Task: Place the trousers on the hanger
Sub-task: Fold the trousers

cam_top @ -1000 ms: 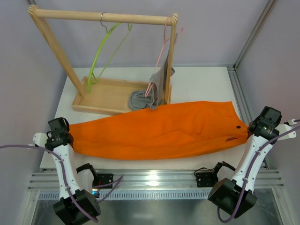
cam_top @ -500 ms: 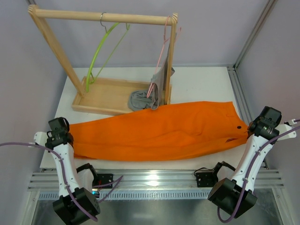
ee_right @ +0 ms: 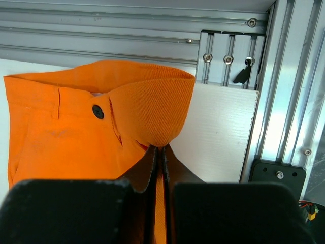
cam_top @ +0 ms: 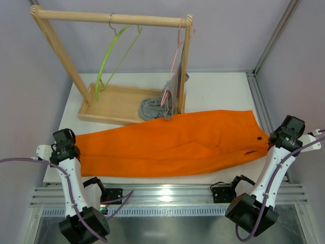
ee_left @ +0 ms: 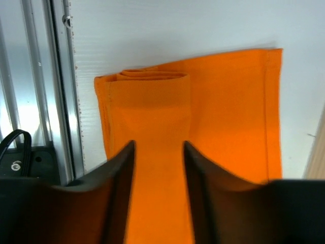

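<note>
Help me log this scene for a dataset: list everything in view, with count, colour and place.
trousers: 1, orange, flat across the table's near half, waistband to the right
hanger: 1, lime green, hooked on the rack's bar, left part
pink hanger: 1, pink, right end of the bar, bearing the garment
garment: 1, grey, drooping onto the rack's base
rack: 1, pale wood, far left of the table
table: 1, white
left end effector: 1, black, opening to let go of a thick fold at the leg end
right end effector: 1, black, shut on the waistband
</note>
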Available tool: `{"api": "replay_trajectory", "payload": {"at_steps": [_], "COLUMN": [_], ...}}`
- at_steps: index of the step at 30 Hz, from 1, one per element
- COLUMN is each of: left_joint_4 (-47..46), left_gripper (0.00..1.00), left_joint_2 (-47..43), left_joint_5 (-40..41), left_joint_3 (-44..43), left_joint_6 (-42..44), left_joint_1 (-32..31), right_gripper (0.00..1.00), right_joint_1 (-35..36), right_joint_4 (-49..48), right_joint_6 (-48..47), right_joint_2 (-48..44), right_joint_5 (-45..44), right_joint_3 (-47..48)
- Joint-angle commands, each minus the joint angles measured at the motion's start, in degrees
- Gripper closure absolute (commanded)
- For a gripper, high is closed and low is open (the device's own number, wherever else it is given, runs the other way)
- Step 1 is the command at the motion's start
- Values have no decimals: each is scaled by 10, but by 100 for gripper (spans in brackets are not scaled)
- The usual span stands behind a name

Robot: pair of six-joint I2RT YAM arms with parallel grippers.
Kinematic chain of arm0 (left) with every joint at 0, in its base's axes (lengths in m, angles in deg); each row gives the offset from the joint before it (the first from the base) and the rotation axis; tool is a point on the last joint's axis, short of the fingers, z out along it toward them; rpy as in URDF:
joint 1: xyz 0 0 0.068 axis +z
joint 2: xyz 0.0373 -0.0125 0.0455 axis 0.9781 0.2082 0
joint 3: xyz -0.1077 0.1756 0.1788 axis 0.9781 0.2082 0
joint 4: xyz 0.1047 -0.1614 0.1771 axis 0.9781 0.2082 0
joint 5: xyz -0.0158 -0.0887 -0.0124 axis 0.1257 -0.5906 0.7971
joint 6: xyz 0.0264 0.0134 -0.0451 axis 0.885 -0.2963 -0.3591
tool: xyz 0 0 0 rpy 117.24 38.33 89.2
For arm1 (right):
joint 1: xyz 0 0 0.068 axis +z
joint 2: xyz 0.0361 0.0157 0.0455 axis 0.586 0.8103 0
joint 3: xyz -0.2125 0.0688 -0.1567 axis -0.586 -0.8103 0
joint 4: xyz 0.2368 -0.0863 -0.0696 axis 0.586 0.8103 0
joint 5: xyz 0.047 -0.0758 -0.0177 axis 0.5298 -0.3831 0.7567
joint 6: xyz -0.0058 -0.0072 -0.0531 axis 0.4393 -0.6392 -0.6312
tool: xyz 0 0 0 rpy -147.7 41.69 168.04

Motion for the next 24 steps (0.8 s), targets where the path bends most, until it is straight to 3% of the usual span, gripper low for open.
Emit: {"api": "replay_trajectory", "payload": {"at_steps": [1, 6, 16, 24], "left_joint_4": [1, -82, -145, -205], "left_gripper": [47, 41, 41, 43], "left_joint_2": [5, 80, 352, 429], "left_joint_5": [11, -28, -68, -101], "left_joint_3": [34, 90, 2, -59], "left_joint_6": [-61, -83, -47, -29], "left_joint_1": [2, 3, 2, 2], "right_gripper": [96, 96, 96, 96], "right_joint_1": [-1, -1, -2, -2], "right_joint_4": [-32, -36, -79, -141], "right_joint_6": [2, -3, 1, -1], "right_joint_2": [-11, -13, -9, -30], "right_joint_5": [-9, -5, 4, 43], "right_joint_3": [7, 4, -44, -90]}}
